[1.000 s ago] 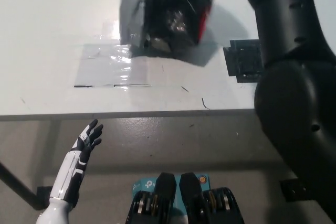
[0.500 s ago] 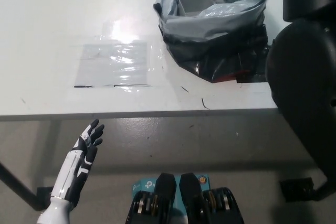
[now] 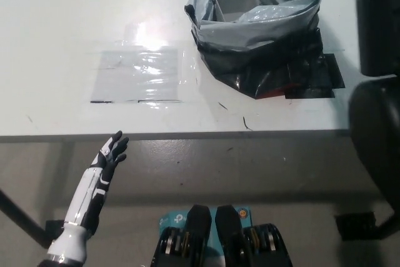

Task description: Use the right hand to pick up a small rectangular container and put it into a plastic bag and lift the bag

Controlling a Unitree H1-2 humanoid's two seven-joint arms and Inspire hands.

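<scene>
A grey and black plastic bag (image 3: 262,54) stands open on the white table (image 3: 56,42) at the upper right. Inside its mouth lies a small grey rectangular container (image 3: 234,4). My black right arm (image 3: 378,29) runs along the picture's right edge, beside the bag; its hand is out of the picture. My white left hand (image 3: 111,154) rests low at the lower left, below the table's front edge, with its fingers spread and nothing in it.
A black flat mat (image 3: 325,74) lies under the bag's right side. A shiny clear film patch (image 3: 137,76) is stuck on the table left of the bag. The table's front edge (image 3: 187,136) crosses the middle of the picture, with floor below.
The bag went from a tilted position at the top to standing open on the mat, further right. My right arm has pulled away to the right edge.
</scene>
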